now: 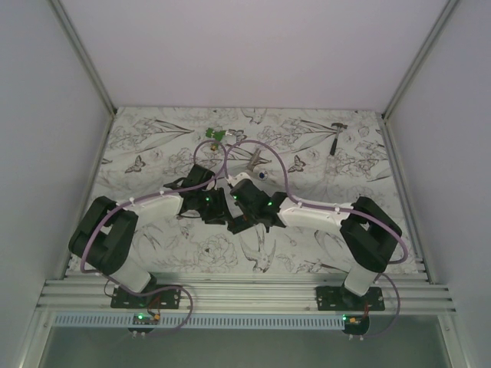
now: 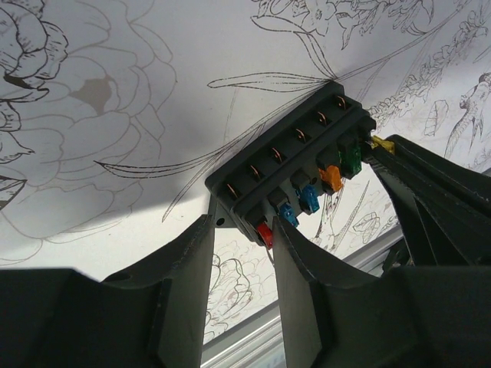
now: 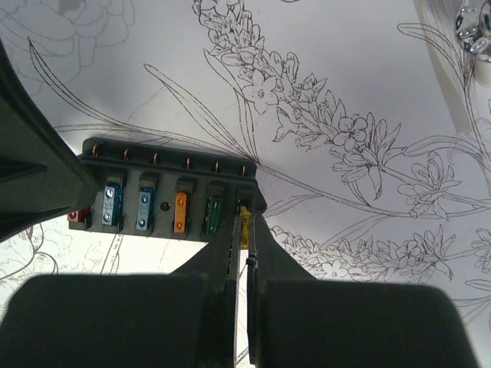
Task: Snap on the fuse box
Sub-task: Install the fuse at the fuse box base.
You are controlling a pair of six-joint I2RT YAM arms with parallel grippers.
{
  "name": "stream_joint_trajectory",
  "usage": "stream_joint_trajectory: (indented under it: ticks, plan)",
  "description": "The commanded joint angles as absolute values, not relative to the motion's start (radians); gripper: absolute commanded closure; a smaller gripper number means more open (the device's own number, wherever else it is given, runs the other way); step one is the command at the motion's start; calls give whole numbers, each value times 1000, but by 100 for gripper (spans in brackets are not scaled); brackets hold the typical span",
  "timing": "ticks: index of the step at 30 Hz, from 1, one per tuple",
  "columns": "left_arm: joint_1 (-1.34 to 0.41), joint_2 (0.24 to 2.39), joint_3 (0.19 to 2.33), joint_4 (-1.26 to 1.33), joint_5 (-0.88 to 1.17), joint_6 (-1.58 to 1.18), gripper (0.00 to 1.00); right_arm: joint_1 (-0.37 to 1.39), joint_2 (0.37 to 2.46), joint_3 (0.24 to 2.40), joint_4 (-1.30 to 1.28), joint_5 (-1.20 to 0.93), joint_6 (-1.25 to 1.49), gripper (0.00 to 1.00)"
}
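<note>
Roughly over the middle of the white counter (image 1: 192, 253) printed with line-drawn flowers and butterflies, the two arms meet and hold the small black rectangular plastic fuse box (image 2: 295, 165) between them. It appears lifted clear of the surface, with its shadow on the print below.

The left end effector (image 2: 244, 230) is part-way closed, and its two fingers clasp the end of the box where the red fuse (image 2: 264, 232) sits. From there the row runs through two blue fuses (image 2: 308, 198), an orange one (image 2: 331, 178) and a green one (image 2: 351, 159). Copper-coloured contacts line the edge of the box beside them.

At the opposite end, the right end effector (image 3: 245, 230) has its fingertips pressed together on a thin yellow blade fuse (image 3: 244, 218) at the last slot.

Toward the far edge of the counter lie a green clip-like piece (image 1: 215, 136), a grey metal tool (image 1: 253, 159) and, nearer the far right corner, a small dark-handled hammer (image 1: 337, 136). All three are well apart from the box. A small shiny round object (image 3: 476, 31) rests just right of the grey tool.
</note>
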State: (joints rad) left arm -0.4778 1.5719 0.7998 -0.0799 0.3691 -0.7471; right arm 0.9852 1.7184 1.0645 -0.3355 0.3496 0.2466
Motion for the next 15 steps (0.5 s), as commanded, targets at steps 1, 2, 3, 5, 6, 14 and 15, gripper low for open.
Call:
stream_joint_trajectory:
  ticks: [1, 2, 3, 5, 6, 14, 15]
  plan:
    - [-471, 1590, 819, -110, 386, -742, 62, 987, 1740, 1091, -296, 346, 244, 100]
    - [-471, 1592, 820, -110, 387, -741, 62, 986, 1743, 1092, -296, 346, 244, 100]
    - [-472, 1594, 822, -111, 387, -741, 62, 986, 1747, 1091, -296, 345, 245, 100]
    - [-471, 1595, 821, -111, 387, -742, 62, 985, 1750, 1091, -298, 345, 245, 100]
    - [-471, 1595, 822, -112, 387, -741, 62, 985, 1752, 1090, -303, 347, 246, 100]
    - [-469, 1597, 824, -112, 387, -741, 62, 984, 1741, 1088, -348, 391, 276, 100]
    - [-469, 1597, 824, -112, 388, -743, 62, 983, 1744, 1090, -354, 395, 280, 100]
